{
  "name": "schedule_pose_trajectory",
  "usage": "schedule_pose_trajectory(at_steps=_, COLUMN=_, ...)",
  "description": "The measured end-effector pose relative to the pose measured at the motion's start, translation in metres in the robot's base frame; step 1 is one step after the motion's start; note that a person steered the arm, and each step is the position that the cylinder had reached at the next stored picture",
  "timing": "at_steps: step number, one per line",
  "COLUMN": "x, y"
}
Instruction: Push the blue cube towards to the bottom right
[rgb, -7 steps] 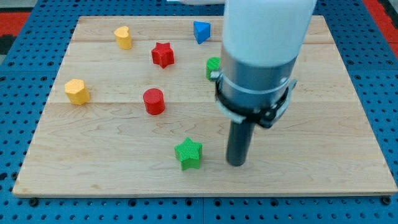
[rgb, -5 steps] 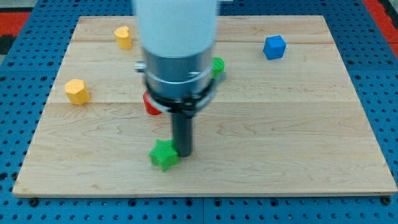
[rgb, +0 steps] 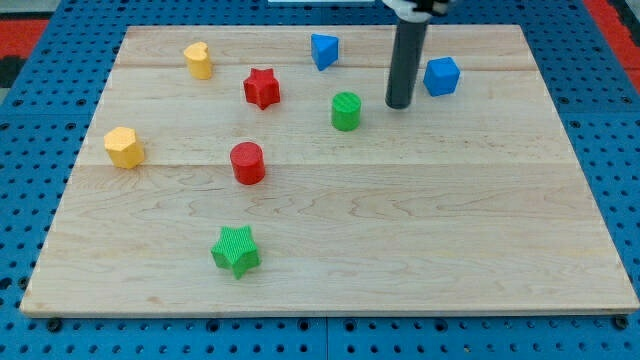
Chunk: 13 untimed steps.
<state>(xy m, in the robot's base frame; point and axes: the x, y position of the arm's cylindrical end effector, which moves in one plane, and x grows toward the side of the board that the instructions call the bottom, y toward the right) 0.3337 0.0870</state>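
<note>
1. The blue cube (rgb: 441, 76) sits on the wooden board (rgb: 420, 240) near the view's top right, resting flat on the surface with open wood around it.
2. My tip (rgb: 399, 105) is down on the board just to the view's left of the blue cube and a touch lower — near it, with a thin strip of bare wood between the two, so not touching as far as I can see.
3. The tool is a plain dark rod with nothing to close or open; it holds nothing, and its upper end runs out of the view's top.
4. A green cylinder (rgb: 346, 110) stands just to the view's left of the tip, also apart from it.
5. A second blue block, wedge-like (rgb: 323, 50), lies at the view's top, left of the rod.
6. Further left are a red star (rgb: 262, 88) and a red cylinder (rgb: 247, 162) below it.
7. Two yellow blocks — one heart-like (rgb: 199, 59) at the top left, one with angled sides (rgb: 124, 146) by the left edge.
8. A green star (rgb: 236, 249) lies well apart from the rest, toward the view's bottom left.
</note>
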Motion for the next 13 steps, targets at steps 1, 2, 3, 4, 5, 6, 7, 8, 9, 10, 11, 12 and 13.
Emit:
schedule_pose_trajectory(at_steps=1, x=-0.027, y=-0.004)
schedule_pose_trajectory(at_steps=2, x=-0.051, y=-0.002)
schedule_pose_trajectory(at_steps=3, x=-0.070, y=0.018)
schedule_pose_trajectory(at_steps=4, x=-0.072, y=0.036)
schedule_pose_trajectory(at_steps=5, x=-0.059, y=0.102)
schedule_pose_trajectory(at_steps=6, x=-0.010, y=0.078)
schedule_pose_trajectory(at_steps=7, x=0.029, y=0.033)
schedule_pose_trajectory(at_steps=8, x=0.036, y=0.032)
schedule_pose_trajectory(at_steps=9, x=-0.005, y=0.017)
schedule_pose_trajectory(at_steps=10, x=0.017, y=-0.031)
schedule_pose_trajectory(at_steps=11, x=0.060, y=-0.002)
schedule_pose_trajectory(at_steps=12, x=0.082, y=0.025)
schedule_pose_trajectory(at_steps=13, x=0.103, y=0.044)
